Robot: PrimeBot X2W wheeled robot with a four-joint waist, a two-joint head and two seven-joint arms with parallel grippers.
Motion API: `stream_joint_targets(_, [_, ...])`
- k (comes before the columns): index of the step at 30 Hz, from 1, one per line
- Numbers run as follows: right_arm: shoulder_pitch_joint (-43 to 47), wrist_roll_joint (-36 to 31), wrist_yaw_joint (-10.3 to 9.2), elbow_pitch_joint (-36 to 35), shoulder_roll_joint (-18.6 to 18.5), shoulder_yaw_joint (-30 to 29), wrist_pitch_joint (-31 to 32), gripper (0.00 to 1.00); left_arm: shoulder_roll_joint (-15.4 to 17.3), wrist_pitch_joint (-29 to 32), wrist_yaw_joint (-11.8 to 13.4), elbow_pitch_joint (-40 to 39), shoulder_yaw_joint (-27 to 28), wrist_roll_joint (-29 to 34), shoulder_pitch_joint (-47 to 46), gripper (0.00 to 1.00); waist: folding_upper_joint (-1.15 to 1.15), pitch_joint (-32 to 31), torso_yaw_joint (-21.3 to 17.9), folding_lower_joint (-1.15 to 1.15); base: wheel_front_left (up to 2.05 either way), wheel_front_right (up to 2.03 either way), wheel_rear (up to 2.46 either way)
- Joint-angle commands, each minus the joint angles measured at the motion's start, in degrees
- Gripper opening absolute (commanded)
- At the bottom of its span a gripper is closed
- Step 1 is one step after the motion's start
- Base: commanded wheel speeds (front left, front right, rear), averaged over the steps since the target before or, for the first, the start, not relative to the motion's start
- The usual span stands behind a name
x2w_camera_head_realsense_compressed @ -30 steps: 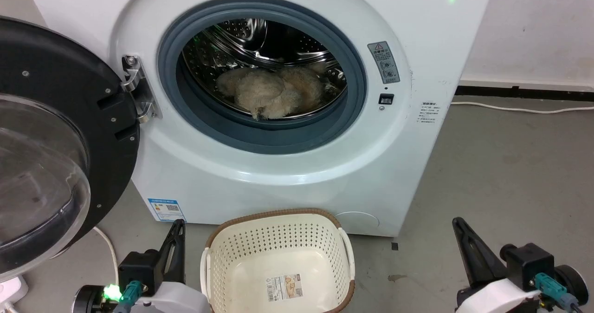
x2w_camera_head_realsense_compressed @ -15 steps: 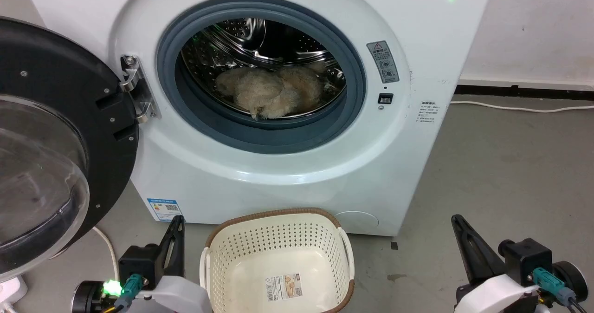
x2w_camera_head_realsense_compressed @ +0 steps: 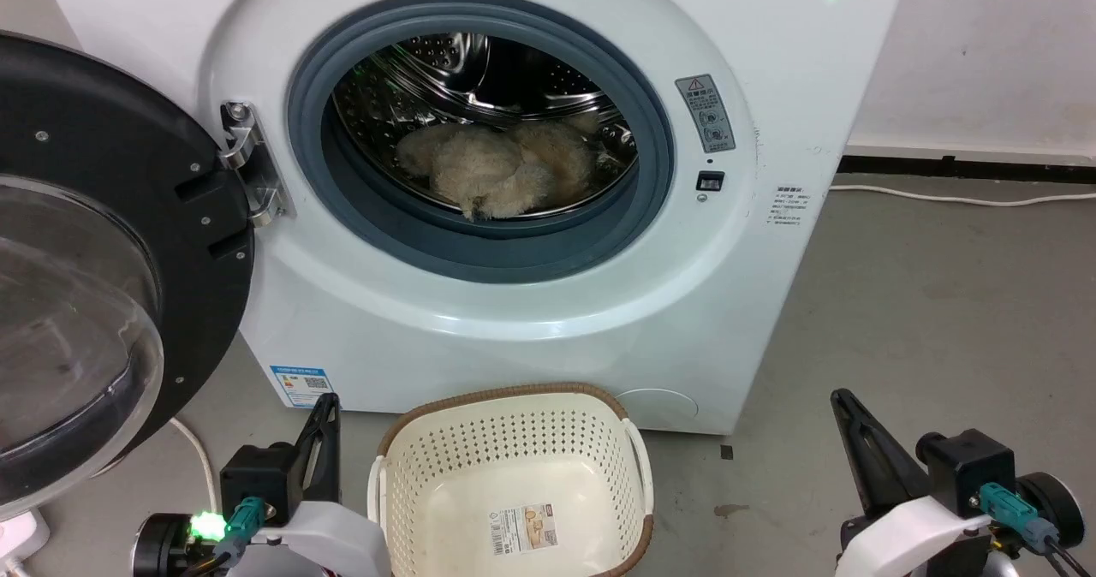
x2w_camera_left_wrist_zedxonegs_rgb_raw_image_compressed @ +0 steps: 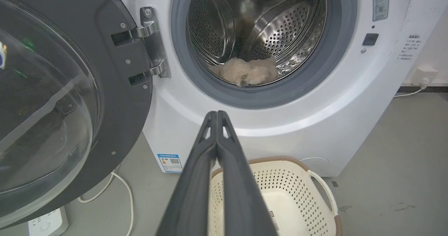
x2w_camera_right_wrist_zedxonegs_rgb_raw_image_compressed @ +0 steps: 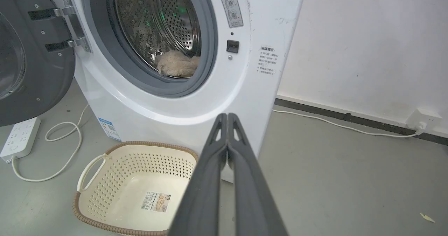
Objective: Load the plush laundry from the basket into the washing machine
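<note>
Loading judged complete: plush laundry (x2w_camera_head_realsense_compressed: pixel 501 170) inside washing machine (x2w_camera_head_realsense_compressed: pixel 514 320), 12 o'clock; basket (x2w_camera_head_realsense_compressed: pixel 514 440), 6 o'clock, holds no laundry. Left tool (x2w_camera_left_wrist_zedxonegs_rgb_raw_image_compressed: pixel 217 115) and right tool (x2w_camera_right_wrist_zedxonegs_rgb_raw_image_compressed: pixel 227 116) pressed together, gripping nothing.

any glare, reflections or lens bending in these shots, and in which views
head view: sharp glints on the steel drum, pale sheen on the glass door, plush laundry evenly lit; left wrist view: wide-angle bend bows the washing machine front, green and blue reflections in the door glass; right wrist view: green specks mirrored in the drum, light soft and even.
</note>
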Motion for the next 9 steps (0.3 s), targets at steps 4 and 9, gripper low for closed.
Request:
stream_joint_targets(4, [-0.7, -0.4, 0.03, -0.3, 0.0, 0.0, 0.1, 0.00, -0.1, 0.0, -0.3, -0.3, 0.1, 0.2, -0.9, 0.00, 0.00, 0.0, 0.0, 0.00, 0.00, 0.00, 0.00])
stream_joint_targets(9, [-0.7, -0.4, 0.03, -0.3, 0.0, 0.0, 0.1, 0.00, -0.1, 0.0, -0.3, -0.3, 0.1, 0.2, -0.9, 0.00, 0.00, 0.0, 0.0, 0.00, 0.00, 0.00, 0.00])
